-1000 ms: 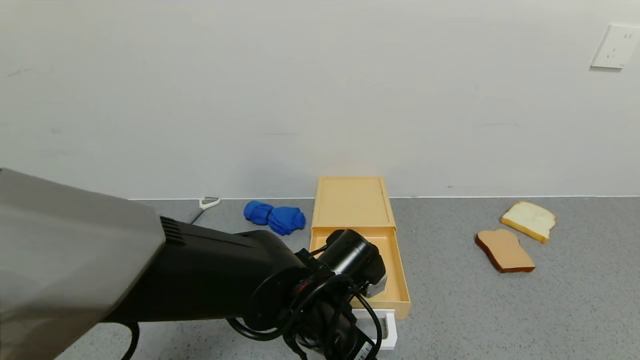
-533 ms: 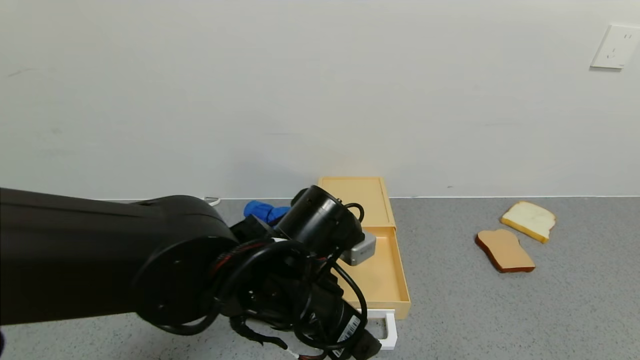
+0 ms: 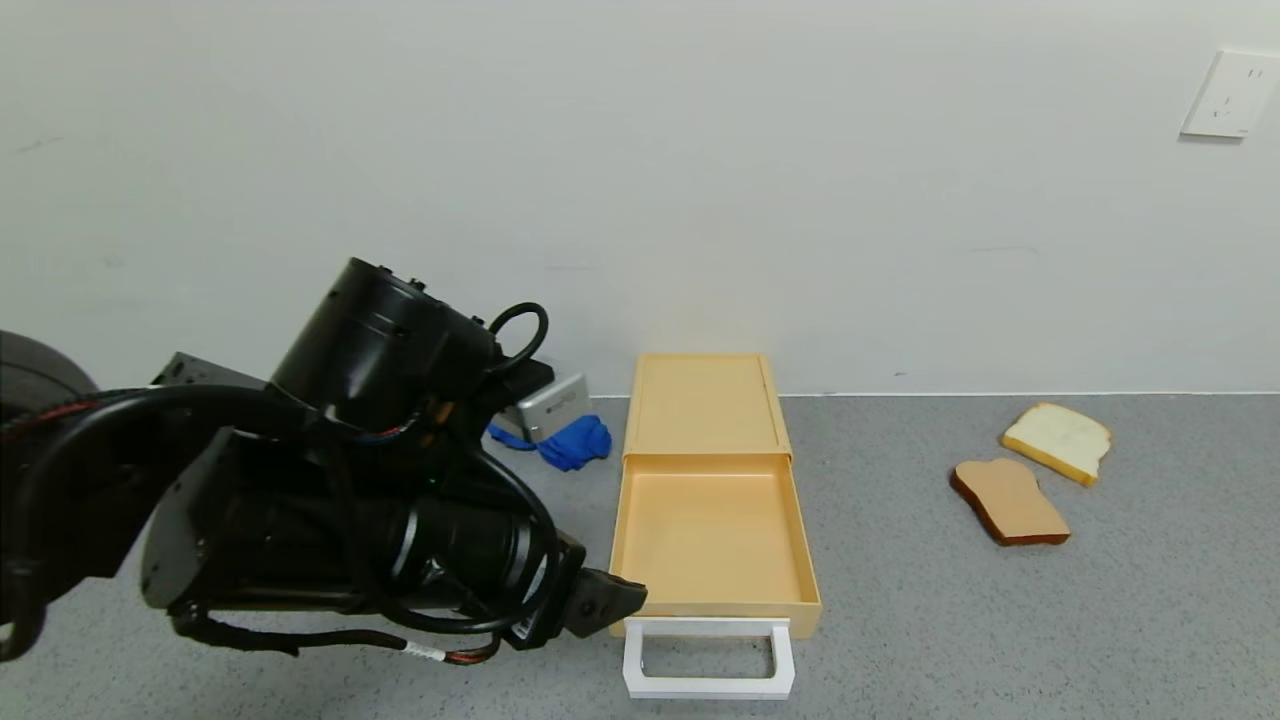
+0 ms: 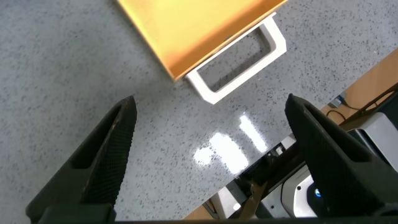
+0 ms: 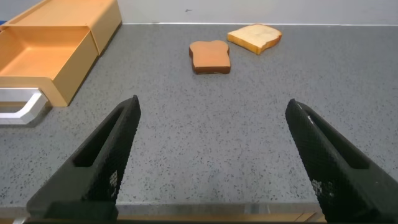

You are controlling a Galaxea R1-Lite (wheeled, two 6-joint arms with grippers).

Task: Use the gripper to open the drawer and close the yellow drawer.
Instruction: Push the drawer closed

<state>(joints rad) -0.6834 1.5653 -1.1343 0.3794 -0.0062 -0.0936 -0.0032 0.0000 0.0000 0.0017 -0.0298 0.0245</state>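
Note:
The pale-yellow drawer (image 3: 705, 535) stands pulled out of its low yellow case (image 3: 703, 400), and the tray is empty. Its white loop handle (image 3: 708, 657) points at me. My left gripper (image 3: 612, 602) hangs just left of the drawer's front corner, well above the table, touching nothing. In the left wrist view the left gripper (image 4: 211, 140) is wide open and empty, with the handle (image 4: 239, 62) and the drawer (image 4: 186, 25) beyond the tips. My right gripper (image 5: 211, 155) is open and empty over bare table, right of the drawer (image 5: 43, 56).
A blue cloth (image 3: 575, 442) lies left of the case, against the wall. Two bread slices, one brown (image 3: 1010, 500) and one white (image 3: 1058, 440), lie to the right. The grey table's front edge (image 5: 205, 211) is under the right gripper.
My left arm has swung left and off the drawer, from above the tray to beside its front left corner. The tray and handle now show fully. The drawer stays open.

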